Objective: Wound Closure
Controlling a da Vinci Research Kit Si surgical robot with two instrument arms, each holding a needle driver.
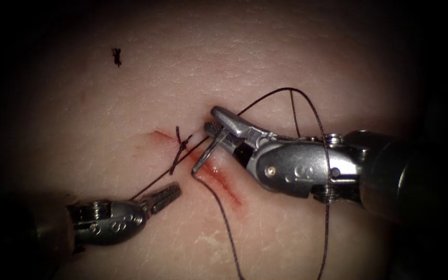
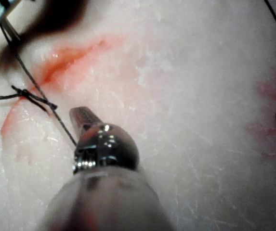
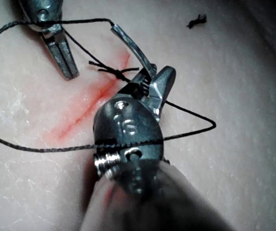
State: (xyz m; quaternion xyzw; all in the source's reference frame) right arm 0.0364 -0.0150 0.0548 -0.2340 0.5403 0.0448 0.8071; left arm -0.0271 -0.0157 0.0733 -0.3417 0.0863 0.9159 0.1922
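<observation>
The tissue [image 1: 265,57] carries a slanting red cut [image 1: 219,179] with a tied knot [image 1: 181,147] at its upper left end. The right tool [image 1: 211,122], over the cut's right side, pinches the curved needle [image 1: 207,154] near one end, its free end lying at the cut. The left tool [image 1: 169,193], lower left of the cut, is slightly open beside the thread [image 1: 156,181], which runs up to the knot and loops over the right tool.
</observation>
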